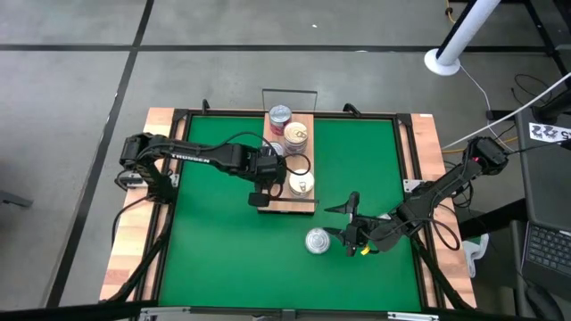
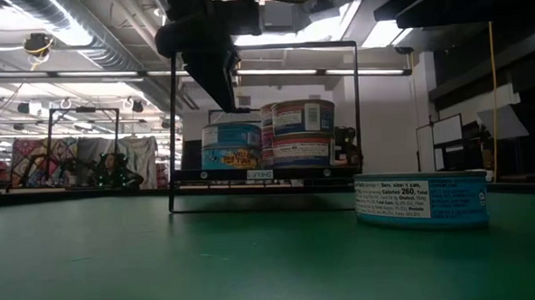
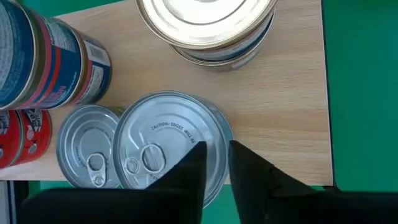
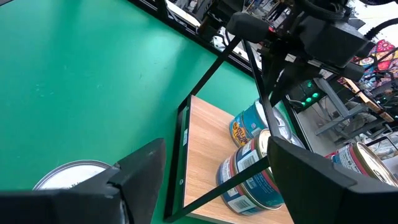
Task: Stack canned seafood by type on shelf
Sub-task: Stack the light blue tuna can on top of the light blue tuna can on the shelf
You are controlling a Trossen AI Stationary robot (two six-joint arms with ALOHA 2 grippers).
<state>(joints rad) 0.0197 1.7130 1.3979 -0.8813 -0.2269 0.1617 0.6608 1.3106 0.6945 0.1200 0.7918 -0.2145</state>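
**Stacking tins on a wooden shelf over green matting**

Covering the table: a green mat (image 1: 223,241), framed by pale wood edging, grey floor around it. Beyond, in the low view: an open ceiling with strip lights, colourful hangings far off.

Readable on the blue-labelled tin (image 2: 422,200) standing on the mat: "Calories 260" and "Serv. size 1 can"; on the silver lid under the left wrist camera, "CAUTION: EDGES". Lettered white on the left arm, "TROSSEN".

Lying mid-table: the shelf (image 1: 290,198), a light wood-grain board with thin dark wire rails. Carrying several round tins (image 1: 295,135), some stacked two high, with silver or cream-gold tops and red or blue labels.

Hovering over the silver-topped tin (image 3: 168,146) on the shelf: the left gripper (image 3: 214,168), fingers set narrowly apart, pinching nothing. Poised high above the mat: the right gripper (image 1: 350,223), fingers spread wide.
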